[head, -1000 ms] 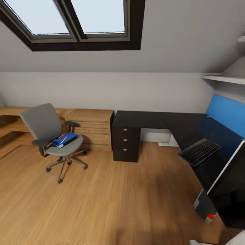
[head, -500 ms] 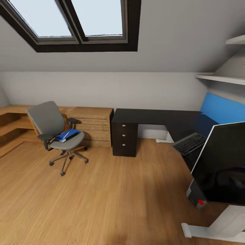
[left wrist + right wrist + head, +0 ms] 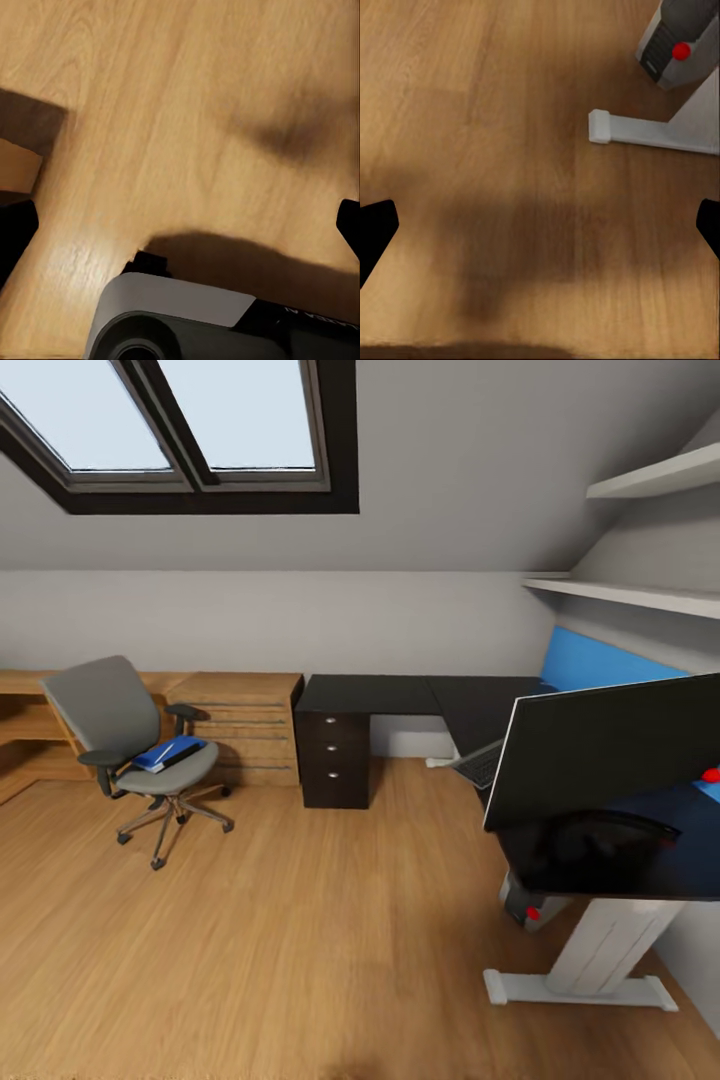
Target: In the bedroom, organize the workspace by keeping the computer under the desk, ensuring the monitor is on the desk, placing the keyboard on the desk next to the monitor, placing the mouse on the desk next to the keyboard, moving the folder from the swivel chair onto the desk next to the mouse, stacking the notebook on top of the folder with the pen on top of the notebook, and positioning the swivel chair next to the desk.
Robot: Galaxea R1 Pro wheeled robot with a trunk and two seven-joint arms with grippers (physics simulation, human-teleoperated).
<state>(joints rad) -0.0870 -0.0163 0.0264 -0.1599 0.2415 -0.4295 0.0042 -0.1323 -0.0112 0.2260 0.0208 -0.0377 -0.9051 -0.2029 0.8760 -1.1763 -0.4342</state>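
The chair (image 3: 140, 745) stands on the wood floor (image 3: 300, 940) at the head view's left, well apart from the black desk (image 3: 400, 695) — a blue folder (image 3: 165, 753) lies on its seat. The monitor (image 3: 610, 750) sits on the desk at the right, with the keyboard (image 3: 478, 765) partly hidden behind it. The computer (image 3: 679, 41), grey with a red button, stands under the desk beside its white foot (image 3: 649, 131). Both grippers — left (image 3: 180, 225) and right (image 3: 540, 225) — have fingertips spread wide over bare floor, holding nothing.
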